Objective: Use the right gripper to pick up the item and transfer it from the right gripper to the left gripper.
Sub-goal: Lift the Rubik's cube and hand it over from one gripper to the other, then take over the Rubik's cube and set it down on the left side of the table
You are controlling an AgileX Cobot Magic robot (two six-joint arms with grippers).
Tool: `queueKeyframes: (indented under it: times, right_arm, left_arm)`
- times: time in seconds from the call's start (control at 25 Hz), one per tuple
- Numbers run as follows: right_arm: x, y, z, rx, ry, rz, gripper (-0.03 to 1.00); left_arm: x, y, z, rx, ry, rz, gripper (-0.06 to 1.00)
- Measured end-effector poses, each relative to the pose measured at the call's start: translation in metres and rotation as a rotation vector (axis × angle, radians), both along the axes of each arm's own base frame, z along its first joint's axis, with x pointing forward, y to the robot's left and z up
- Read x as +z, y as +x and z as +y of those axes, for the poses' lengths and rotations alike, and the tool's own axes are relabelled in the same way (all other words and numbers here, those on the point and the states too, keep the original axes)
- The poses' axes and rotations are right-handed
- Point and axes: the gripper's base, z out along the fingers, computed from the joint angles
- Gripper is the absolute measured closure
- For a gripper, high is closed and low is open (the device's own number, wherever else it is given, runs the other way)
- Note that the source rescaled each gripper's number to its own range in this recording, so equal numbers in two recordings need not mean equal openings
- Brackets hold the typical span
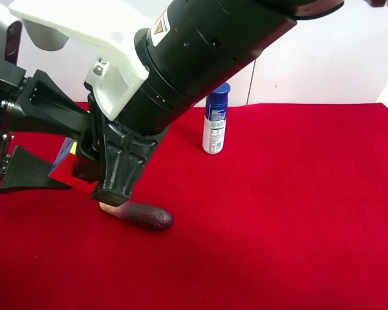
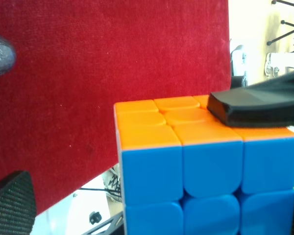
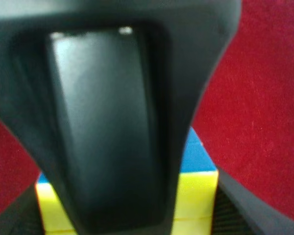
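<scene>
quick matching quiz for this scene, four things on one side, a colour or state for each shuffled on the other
1 puzzle cube
2 spray can
3 dark vegetable
4 tablecloth

A standing upright
B plain red
C lying on its side
D orange and blue faces showing

Pairs: 1-D, 2-A, 3-C, 4-B

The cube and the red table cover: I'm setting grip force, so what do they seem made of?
The cube looks like hard, smooth plastic: solid-coloured tiles with rounded edges and a soft sheen. The cover looks like red felt or velvet, matte with a fine fuzzy nap. The exact fabric is unclear.
</scene>
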Motion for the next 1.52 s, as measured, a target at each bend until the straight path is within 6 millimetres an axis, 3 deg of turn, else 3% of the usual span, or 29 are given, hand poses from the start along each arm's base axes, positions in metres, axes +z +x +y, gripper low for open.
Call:
queueKeyframes:
  times: [0.16,0.2,0.24,0.28,0.32,0.36,0.84,0.88,0.96,1.04,1.28,1.52]
  right_arm:
    - [0.0,0.0,0.0,0.0,0.0,0.0,0.95]
    - [0.0,0.0,0.0,0.0,0.0,0.0,0.95]
    - [0.0,0.0,0.0,0.0,0.0,0.0,0.95]
    - [0.0,0.0,0.0,0.0,0.0,0.0,0.95]
    - [-0.001,0.0,0.001,0.001,-0.002,0.003,0.95]
    - [-0.001,0.0,0.001,0.002,-0.002,0.003,0.95]
    - [-0.001,-0.001,0.001,0.004,-0.003,0.002,0.95]
    - [-0.001,-0.001,0.001,0.0,-0.001,0.005,0.83]
    - [0.0,-0.001,0.001,-0.012,0.008,0.012,0.37]
    - [0.0,0.0,0.001,-0.018,0.013,0.013,0.06]
    - [0.003,-0.004,-0.006,0.001,-0.038,0.001,-0.02]
    - [0.021,-0.016,-0.04,-0.083,-0.174,0.045,-0.03]
  left_arm:
    - [0.0,0.0,0.0,0.0,-0.002,0.0,-0.01]
    - [0.0,0.0,0.0,0.0,-0.002,0.0,0.11]
    - [0.0,0.0,0.0,0.0,-0.003,0.0,0.31]
    - [0.001,0.0,-0.001,0.0,-0.017,0.003,0.53]
    - [0.003,0.0,-0.002,-0.001,-0.034,0.004,0.84]
    - [0.003,0.0,-0.003,-0.005,-0.036,0.001,0.94]
    - [0.003,-0.001,-0.003,-0.019,-0.034,-0.013,0.92]
    - [0.002,-0.001,-0.002,-0.023,-0.018,-0.016,0.92]
    - [0.002,0.0,-0.002,-0.02,-0.005,-0.021,0.92]
    - [0.002,0.0,-0.002,-0.021,-0.005,-0.021,0.92]
    - [0.001,0.0,-0.002,-0.018,-0.002,-0.024,0.92]
    - [0.001,0.0,-0.002,-0.018,-0.002,-0.024,0.92]
